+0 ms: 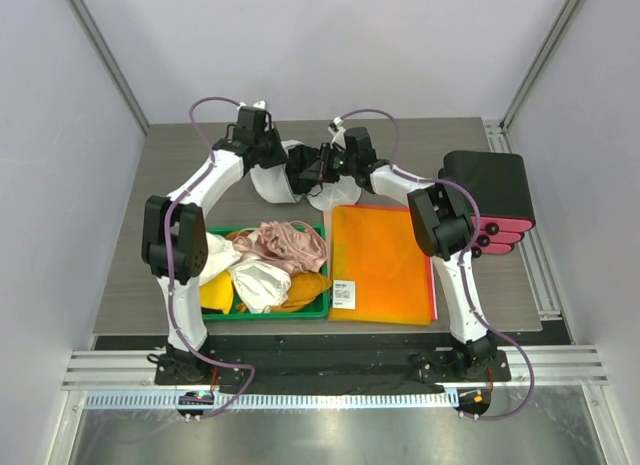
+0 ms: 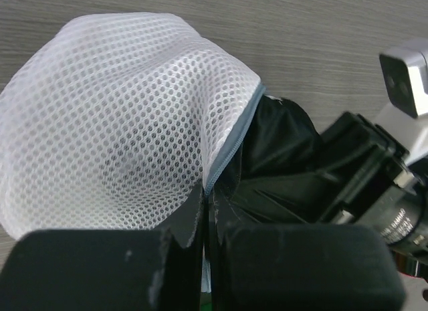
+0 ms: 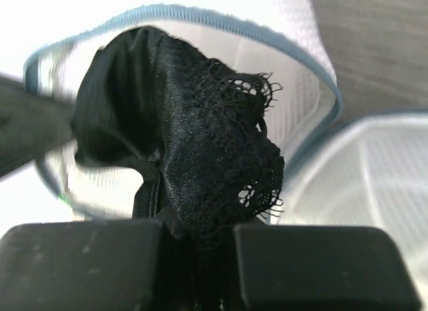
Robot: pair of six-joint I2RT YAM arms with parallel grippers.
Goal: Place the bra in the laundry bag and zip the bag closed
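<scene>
Broadly, a grey wood-grain table [image 1: 120, 285] fills the scene; on its near right lies a flat orange sheet [image 1: 385, 265] with a small white label [image 1: 343, 295] at its near left corner. Just left of the sheet sits a green tray [image 1: 300, 315] heaped with garments: a pink lacy one [image 1: 290, 243] on top, a white one [image 1: 258, 283] below it, a yellow one [image 1: 305, 290] at the near edge. At the far right stands a black box [image 1: 490, 185].

Both arms reach to the far middle of the table, where the laundry bag [image 1: 275, 180] lies; it is white mesh with a grey-blue zipper rim, bulging in the left wrist view [image 2: 114, 117] and gaping open in the right wrist view [image 3: 301, 70]. Its round flap [image 1: 335, 195] lies on the table beside it.

The bra [image 3: 194, 137] is at the bag's open mouth, ringed by the zipper rim, its lace edge toward the camera; in the left wrist view it shows as dark fabric [image 2: 274, 150] just right of the zipper; how deep it sits cannot be told.

The left gripper [image 2: 204, 211] is pressed together on the bag's rim, mesh and zipper running down between its pads; the right gripper [image 3: 197, 237] is pinching the bra, black fabric bunched between its fingers.
</scene>
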